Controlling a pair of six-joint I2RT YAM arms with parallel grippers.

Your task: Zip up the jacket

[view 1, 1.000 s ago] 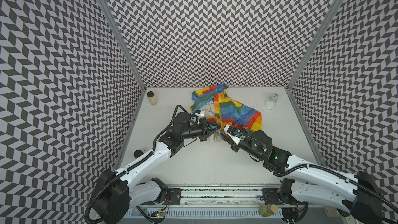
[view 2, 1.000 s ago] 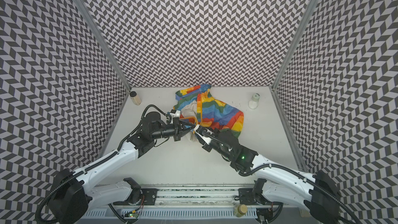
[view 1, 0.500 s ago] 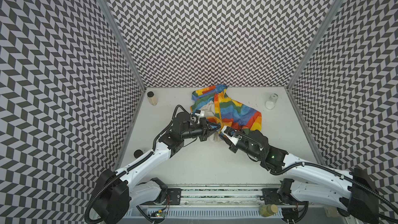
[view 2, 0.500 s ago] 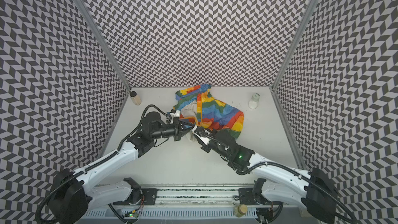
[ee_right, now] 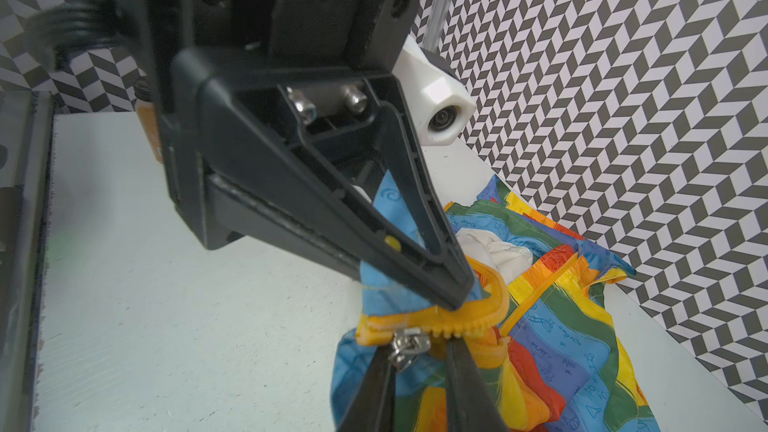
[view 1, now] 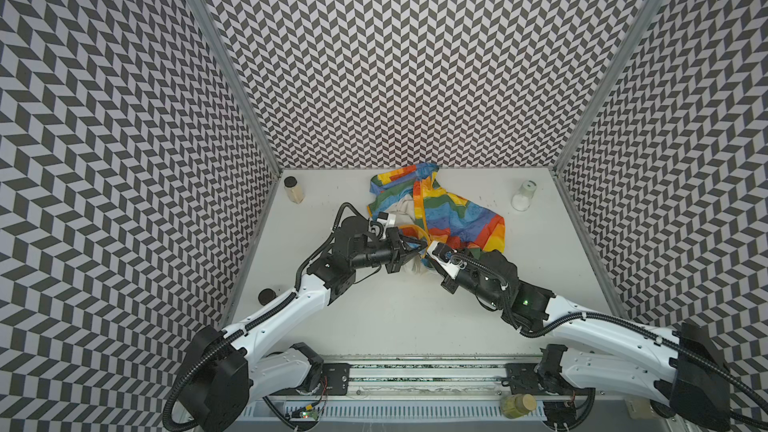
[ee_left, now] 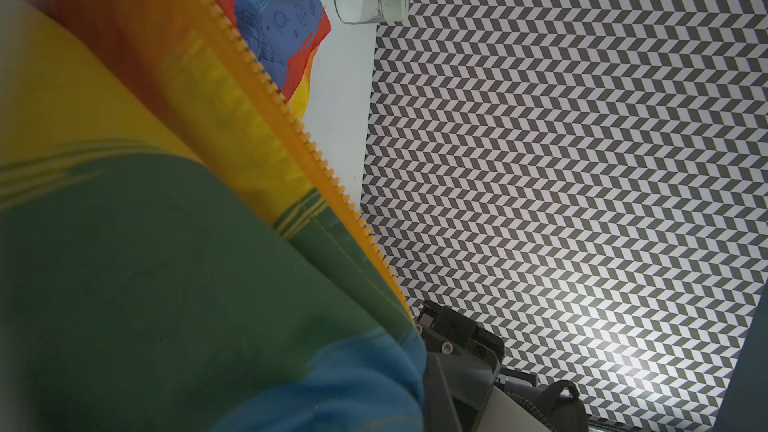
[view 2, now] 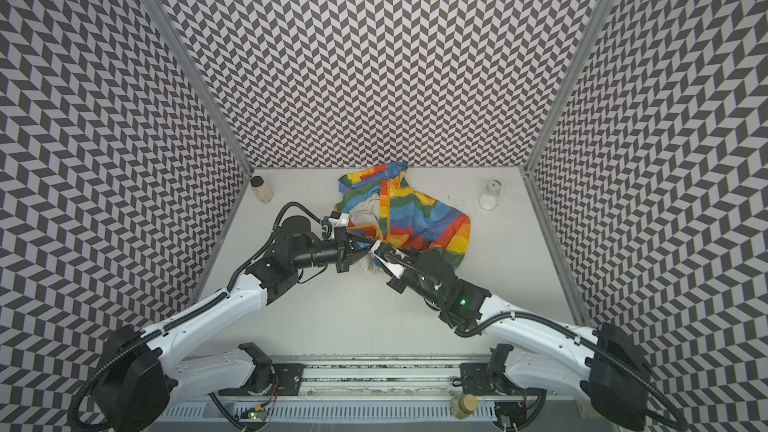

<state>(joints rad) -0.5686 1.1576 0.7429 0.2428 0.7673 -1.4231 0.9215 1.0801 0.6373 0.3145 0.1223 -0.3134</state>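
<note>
The jacket point(view 1: 451, 214) lies crumpled on the counter point(view 1: 395, 317) in the far middle, its rainbow bands upward and a patch of cream lining point(view 1: 405, 211) showing on its left side. Its near edge is lifted off the surface between the two arms.

The left claw point(ee_right: 461, 299) is closed on that edge. Its black fingers point(ee_right: 415, 268) pinch blue fabric right beside the orange zipper strip point(ee_right: 461, 322), which bends in a loop around the tips. In the left wrist view the fabric fills most of the picture's left half, and a row of zipper teeth point(ee_left: 291, 118) runs along its free edge.

The right claw point(ee_right: 419, 347) comes in from the near right, just under the strip. Its jaws stand a little apart with the silver zipper slider point(ee_right: 409, 342) between them, and its pull tab hangs against one finger point(ee_right: 376, 384). A firm pinch on the slider is not visible.

A dark-lidded jar point(view 1: 293, 189) stands at the far left corner and a white bottle point(view 1: 523, 196) at the far right, both well apart from the jacket.
</note>
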